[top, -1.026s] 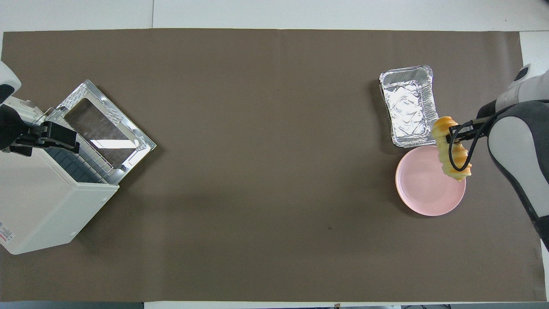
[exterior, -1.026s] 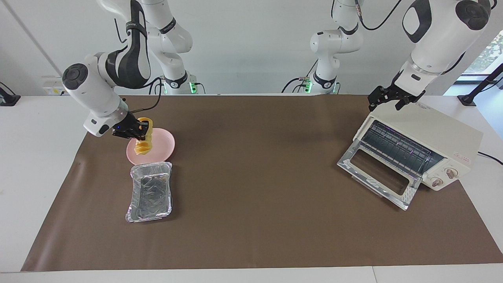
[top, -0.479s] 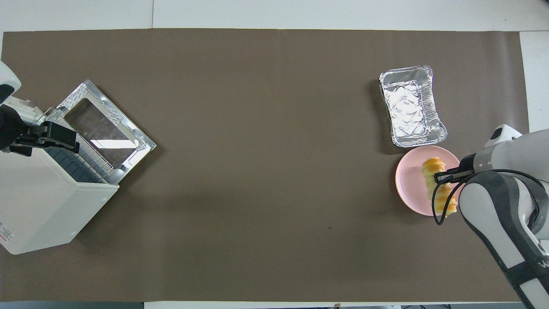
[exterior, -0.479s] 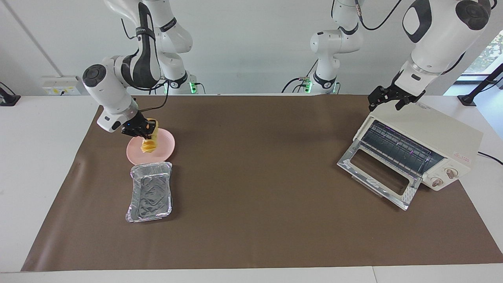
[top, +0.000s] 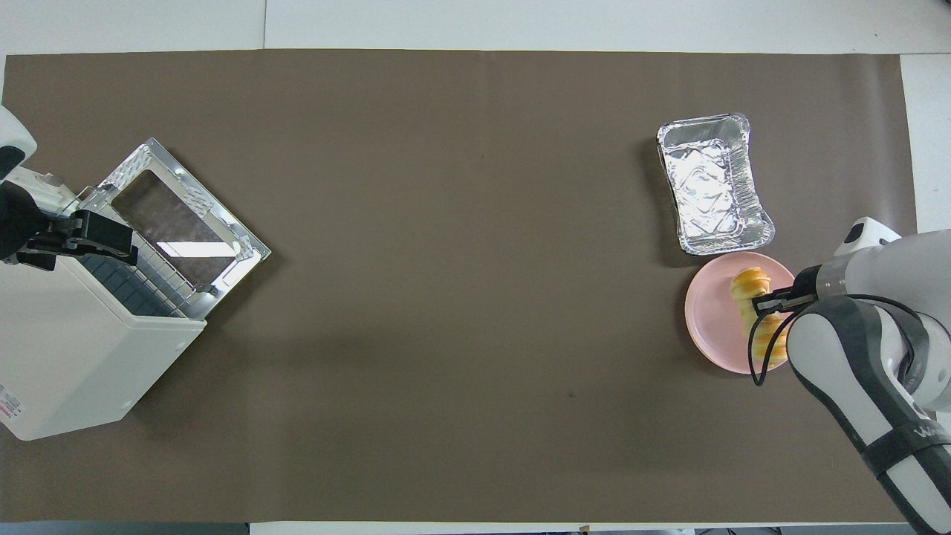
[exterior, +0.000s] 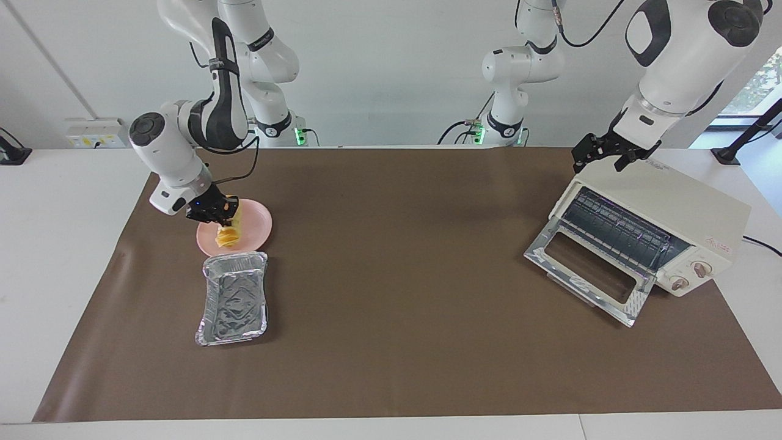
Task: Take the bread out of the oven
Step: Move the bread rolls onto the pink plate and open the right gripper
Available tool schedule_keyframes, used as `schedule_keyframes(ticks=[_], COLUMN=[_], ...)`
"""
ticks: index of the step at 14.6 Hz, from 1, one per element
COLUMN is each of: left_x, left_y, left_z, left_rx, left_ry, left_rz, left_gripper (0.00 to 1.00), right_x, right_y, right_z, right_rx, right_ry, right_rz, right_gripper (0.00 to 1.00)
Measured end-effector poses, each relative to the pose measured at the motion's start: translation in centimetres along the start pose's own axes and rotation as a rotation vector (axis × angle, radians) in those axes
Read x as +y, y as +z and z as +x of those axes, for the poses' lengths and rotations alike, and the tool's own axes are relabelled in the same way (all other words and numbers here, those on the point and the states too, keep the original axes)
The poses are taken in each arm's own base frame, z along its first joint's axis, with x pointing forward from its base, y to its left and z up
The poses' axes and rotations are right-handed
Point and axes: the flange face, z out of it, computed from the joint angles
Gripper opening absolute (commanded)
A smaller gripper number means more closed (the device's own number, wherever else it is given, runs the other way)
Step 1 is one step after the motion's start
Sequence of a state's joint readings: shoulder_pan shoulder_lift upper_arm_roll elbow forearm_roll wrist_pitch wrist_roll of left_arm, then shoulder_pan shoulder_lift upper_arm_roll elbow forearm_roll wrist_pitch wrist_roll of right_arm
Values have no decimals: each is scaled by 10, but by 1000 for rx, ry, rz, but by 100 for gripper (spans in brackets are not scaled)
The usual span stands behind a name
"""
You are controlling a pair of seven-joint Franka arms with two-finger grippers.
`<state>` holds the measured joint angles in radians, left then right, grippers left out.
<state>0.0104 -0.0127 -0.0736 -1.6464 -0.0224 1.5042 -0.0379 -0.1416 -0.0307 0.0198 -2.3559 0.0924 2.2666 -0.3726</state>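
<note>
Resting lower than before on the pink plate (exterior: 253, 221), the bread (exterior: 228, 231) pinched by the right tool (exterior: 221, 211); left tool (exterior: 605, 156) spread.

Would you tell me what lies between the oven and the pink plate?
Nothing: between the oven and the pink plate only bare brown mat shows, clearest in the overhead view.
</note>
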Motion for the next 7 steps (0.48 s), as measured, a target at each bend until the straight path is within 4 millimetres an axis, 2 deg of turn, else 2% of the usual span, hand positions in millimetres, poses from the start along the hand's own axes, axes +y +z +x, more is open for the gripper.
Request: schedule_keyframes(ticks=[1,5,7], left_x=[0,0,0], left_y=[0,0,0], left_z=[0,0,0], left_rx=[0,0,0], left_ry=[0,0,0], left_rz=[0,0,0], left_gripper=[100,100,100], right_x=[0,-5,-7], right_y=[2,-1,-25], right_z=[-1,3,16], right_rx=[-2,3,5], right_ry=[0,42,73], right_rz=[0,-1,2], right_gripper=[100,100,100])
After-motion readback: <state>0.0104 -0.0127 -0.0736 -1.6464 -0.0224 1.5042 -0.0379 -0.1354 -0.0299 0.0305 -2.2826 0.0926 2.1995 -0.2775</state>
